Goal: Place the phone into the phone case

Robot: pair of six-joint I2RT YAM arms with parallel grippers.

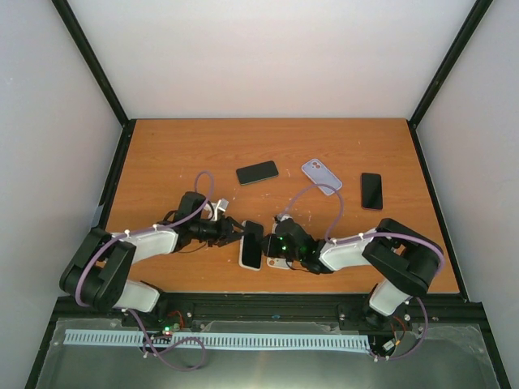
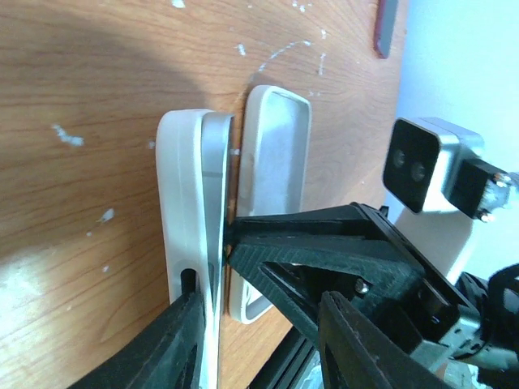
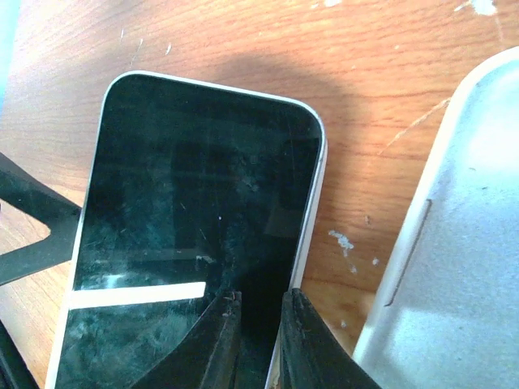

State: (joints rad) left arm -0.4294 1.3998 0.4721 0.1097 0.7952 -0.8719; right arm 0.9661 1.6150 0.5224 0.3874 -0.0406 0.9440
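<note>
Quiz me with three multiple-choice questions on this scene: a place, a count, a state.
1. The lilac phone case lies: A between two black phones; B in the left hand; C stacked on a phone.
2. Phones in the top view: A one; B three; C five.
3. The white-edged phone is: A inside a case; B pinched by the right hand; C lying untouched.
Answers: A, black phones flank it; B, two black, one white-edged; B, fingers clamp its edge, white case empty.
</note>
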